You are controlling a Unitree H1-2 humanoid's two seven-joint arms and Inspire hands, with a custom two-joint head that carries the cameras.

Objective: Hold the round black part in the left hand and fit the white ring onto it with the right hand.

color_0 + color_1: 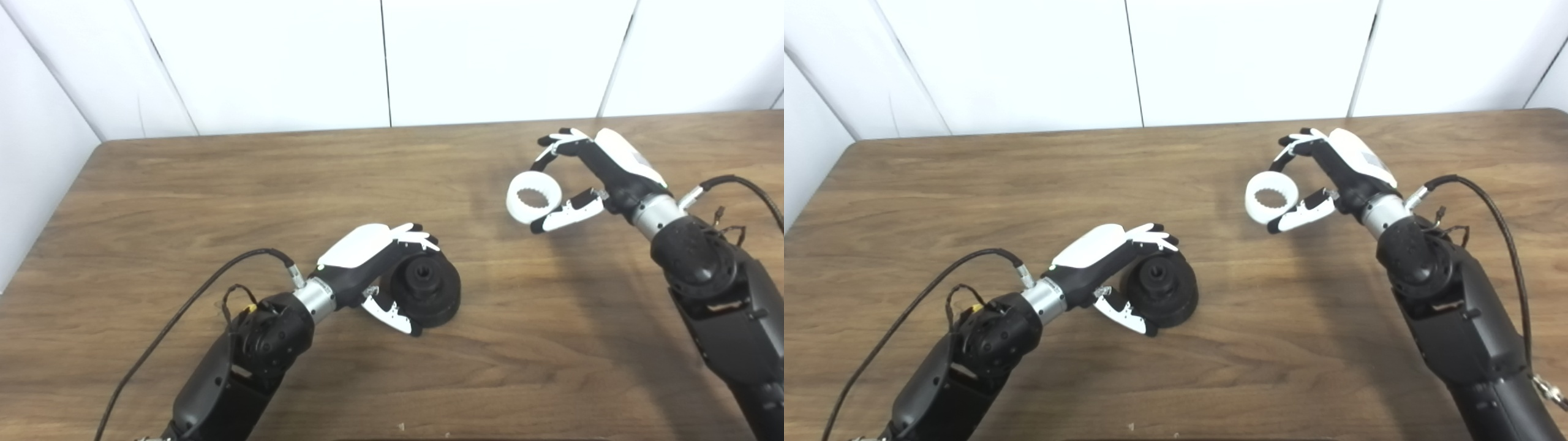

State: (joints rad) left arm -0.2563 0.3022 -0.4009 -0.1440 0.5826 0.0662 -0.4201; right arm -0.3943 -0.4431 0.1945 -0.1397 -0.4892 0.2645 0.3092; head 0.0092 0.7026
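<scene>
A: Any legible writing?
B: None that can be made out.
A: Left robot hand (380, 269)?
B: Low, curled around the round black part (425, 291) resting on the counter (184, 202).
A: Right robot hand (582, 177)?
B: Raised, pinching the white ring (534, 197), well apart from the black part.

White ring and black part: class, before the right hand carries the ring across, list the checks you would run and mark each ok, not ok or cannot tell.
1. White ring held in the right hand, off the wooden table: ok.
2. Left hand closed around the round black part: ok.
3. Black part's hub facing up towards the ring: ok, tilted.
4. Ring lined up over the part: not ok, it is well off to the right.
5. Path between them free of things: ok.
6. Ring's inner teeth match the hub: cannot tell.
</scene>
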